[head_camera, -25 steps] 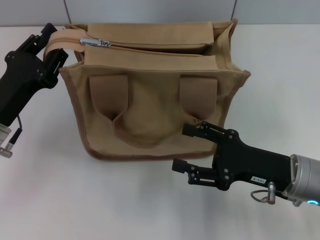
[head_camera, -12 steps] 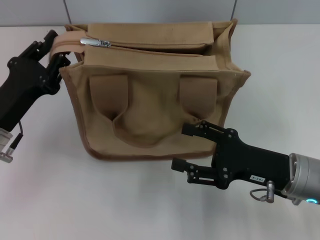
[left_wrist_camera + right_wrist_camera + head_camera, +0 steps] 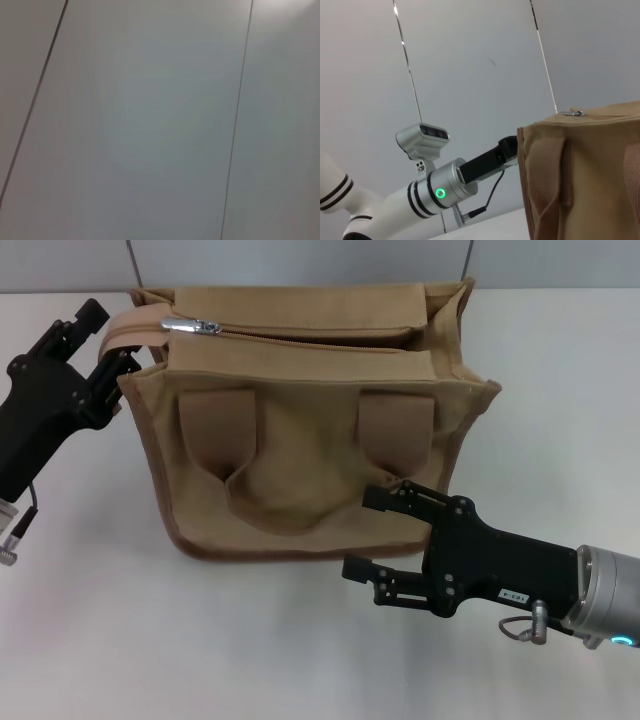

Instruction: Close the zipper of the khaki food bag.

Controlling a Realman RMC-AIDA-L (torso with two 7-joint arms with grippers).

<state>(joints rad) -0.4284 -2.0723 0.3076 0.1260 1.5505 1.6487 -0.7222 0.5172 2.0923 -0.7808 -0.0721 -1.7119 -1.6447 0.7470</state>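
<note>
Khaki food bag [image 3: 310, 430]: zipper [image 3: 300, 337] pull sited at left end, strap there between left gripper's opening fingers; right gripper [image 3: 385, 535] spread before bag's front.

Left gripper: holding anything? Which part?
No. The left gripper is opening around the strap end at the left end of the khaki food bag. The right gripper is open, holding nothing.

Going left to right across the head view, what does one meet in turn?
left gripper, on the bag's left-end strap → silver pull tab of the zipper → khaki food bag → right gripper, open, at the bag's front lower right corner.
</note>
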